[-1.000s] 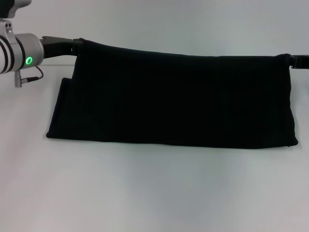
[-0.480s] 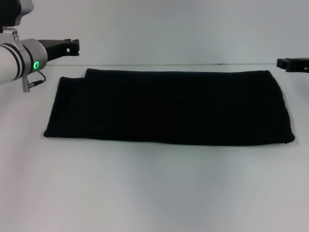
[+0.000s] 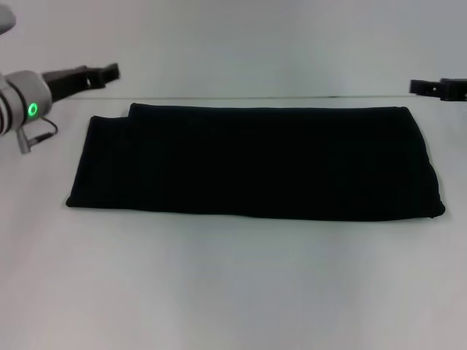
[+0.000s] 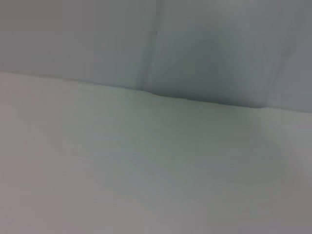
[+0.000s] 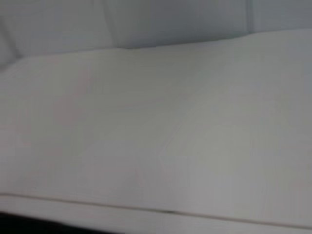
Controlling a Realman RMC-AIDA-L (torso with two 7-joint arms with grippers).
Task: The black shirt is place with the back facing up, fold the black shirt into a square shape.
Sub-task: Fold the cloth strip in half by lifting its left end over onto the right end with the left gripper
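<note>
Both grippers are now clear of the black shirt (image 3: 255,162), which a second ago was hanging between them by its far edge and is now lying flat on the white table (image 3: 233,284) as a wide folded band. You are seeing the left gripper (image 3: 109,71) hovering just beyond the shirt's far-left corner and the right gripper (image 3: 425,87) just beyond its far-right corner — neither is holding anything, and the fingers of both are about half open and still opening.

Expect the shirt to be behaving as light, limp cloth: sagging wherever unsupported, layers sliding over one another. You are best taking both corners of one short end, pinching every layer together, and carrying that end across to the other.

Hidden or unclear — the sleeves and any lettering are lying folded inside; a small step is showing at the far-left corner. Both wrist views are showing mostly bare table, no fingers, with a sliver of the shirt in the right one.
</note>
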